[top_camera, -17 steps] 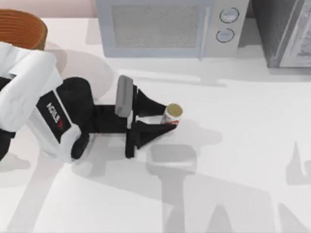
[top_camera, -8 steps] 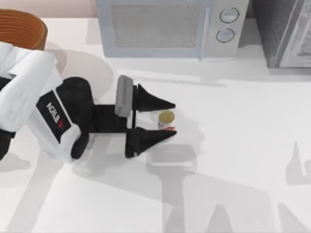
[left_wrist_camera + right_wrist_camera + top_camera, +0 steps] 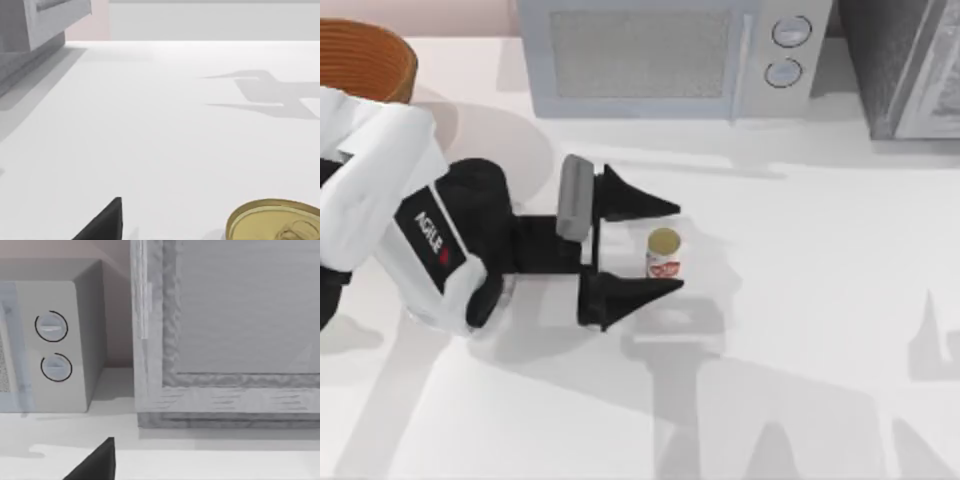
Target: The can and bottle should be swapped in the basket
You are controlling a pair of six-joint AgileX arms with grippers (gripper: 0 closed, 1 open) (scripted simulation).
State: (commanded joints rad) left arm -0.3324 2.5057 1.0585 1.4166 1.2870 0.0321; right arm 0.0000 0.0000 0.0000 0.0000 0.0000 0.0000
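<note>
Top view: the can (image 3: 664,253) is seen upright on the table (image 3: 800,300) between the spread, empty fingers of the left gripper (image 3: 668,245), nearest that arm, the basket (image 3: 365,55) well off at ten o'clock.

Grey microwave (image 3: 665,55) at table (image 3: 800,330) back — two round dials (image 3: 51,326).

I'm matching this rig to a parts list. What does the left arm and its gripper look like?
The left arm has white shells over black segments, with white AgileX lettering and a small red mark. A grey plate sits at the wrist. The left gripper carries two black, wedge-shaped fingers tapering to points. No cables are visible.
</note>
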